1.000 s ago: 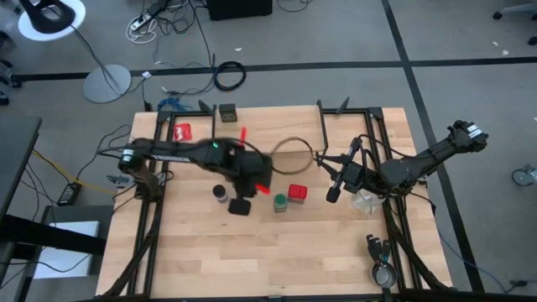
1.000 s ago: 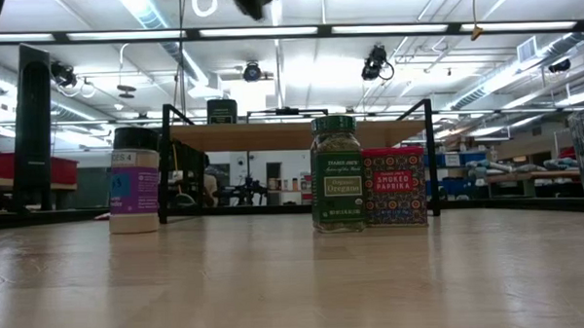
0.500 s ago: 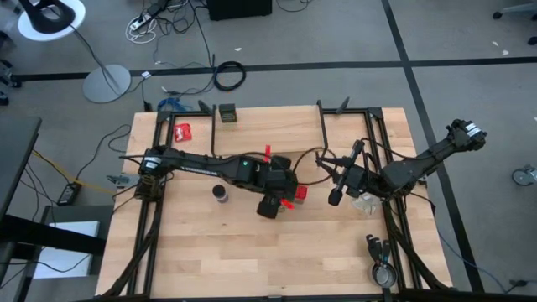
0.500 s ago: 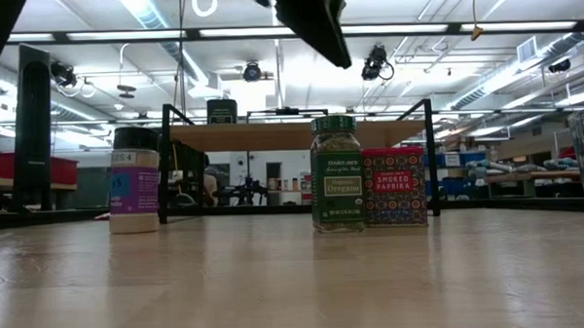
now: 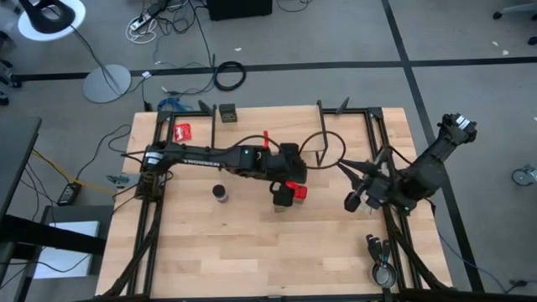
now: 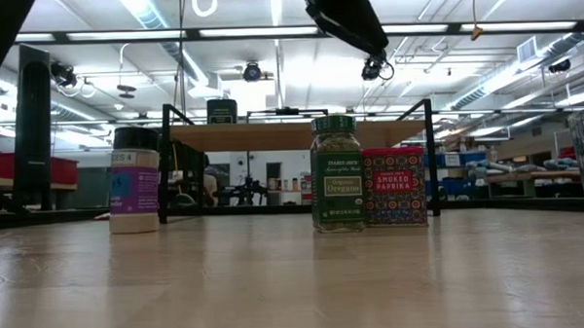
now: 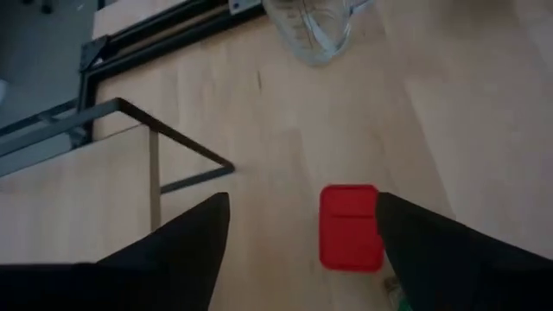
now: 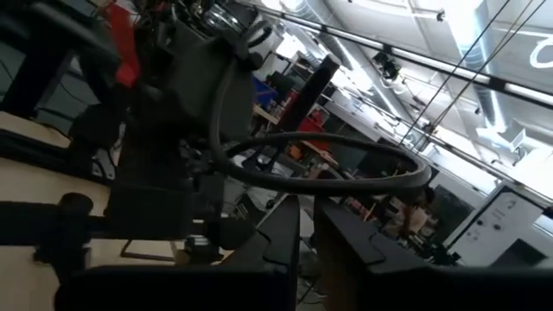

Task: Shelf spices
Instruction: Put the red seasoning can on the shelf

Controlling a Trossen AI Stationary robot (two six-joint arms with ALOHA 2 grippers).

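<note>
On shelf [image 6: 291, 135]: olive tin [image 5: 227, 111] only. Three spices left on surface. Left gripper [image 7: 298, 229] fingers spread above red tin [image 7: 350, 226]; right gripper [image 8: 304, 233] clenched, empty.

From above, the left gripper [image 5: 283, 195] covers the green glass jar [image 6: 336, 173] — we see only a bit of it there; its wrist view cuts that jar to a sliver beside the right finger [image 7: 449, 259].

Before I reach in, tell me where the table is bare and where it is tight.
Bare: the table's whole near strip below the black-capped jar. Crowded: mid-table, where the open left gripper hangs over the red tin and green jar. The right gripper waits at the right edge.
</note>
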